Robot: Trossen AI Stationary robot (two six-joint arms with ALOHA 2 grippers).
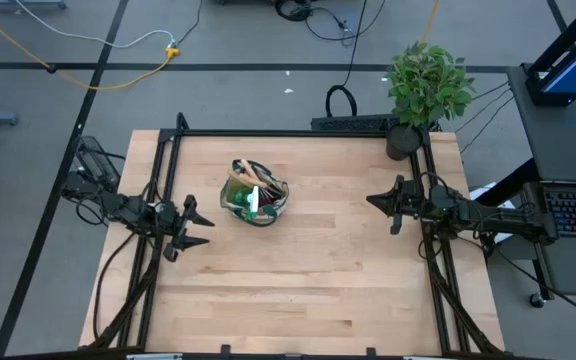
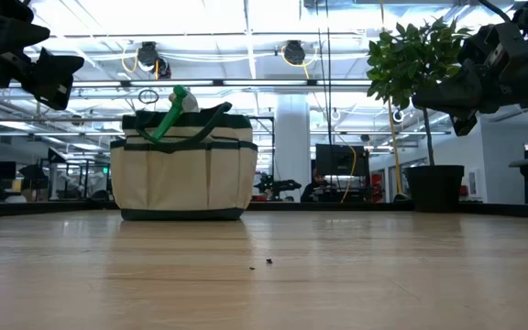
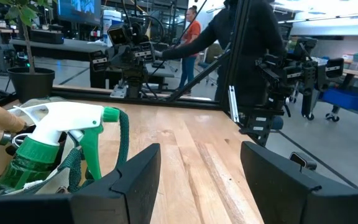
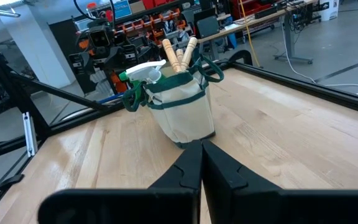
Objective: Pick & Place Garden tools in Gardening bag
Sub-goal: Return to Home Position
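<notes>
Spray bottle (image 2: 174,105) in gardening bag (image 2: 186,179)

Gardening bag (image 1: 258,197) mid-table (image 1: 318,290), spray bottle (image 1: 252,204) inside it, left gripper (image 1: 200,228) at its 8 o'clock, right gripper (image 1: 373,200) at 3 o'clock, potted plant (image 1: 426,85) at 2 o'clock

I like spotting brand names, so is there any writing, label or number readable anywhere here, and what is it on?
No text here can be read.
gardening bag: no print shows.
spray bottle: no label shows.
blue sign in the room behind: too blurred.
screen in the room behind: too small.
</notes>
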